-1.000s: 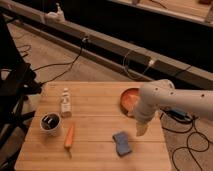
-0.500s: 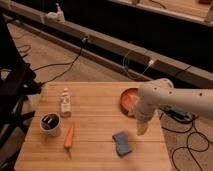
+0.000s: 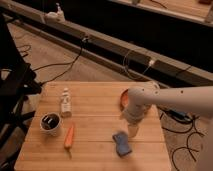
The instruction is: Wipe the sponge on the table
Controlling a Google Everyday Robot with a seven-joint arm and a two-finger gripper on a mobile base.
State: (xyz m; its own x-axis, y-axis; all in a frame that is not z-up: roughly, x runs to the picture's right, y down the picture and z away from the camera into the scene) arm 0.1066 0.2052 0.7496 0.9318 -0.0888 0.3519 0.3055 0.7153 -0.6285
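The blue sponge (image 3: pixel 122 144) lies flat on the light wooden table (image 3: pixel 95 115), near its front right. My white arm reaches in from the right. The gripper (image 3: pixel 132 131) points down just above and to the right of the sponge, a little behind it, not touching it. Its fingers look open with nothing between them.
An orange bowl (image 3: pixel 124 98) sits behind the gripper, partly hidden by the arm. An orange carrot (image 3: pixel 69 136), a white cup (image 3: pixel 50 123) and a small white bottle (image 3: pixel 65 102) stand at the table's left. Cables (image 3: pixel 175 117) lie on the floor at the right, before a long dark bench (image 3: pixel 100 42).
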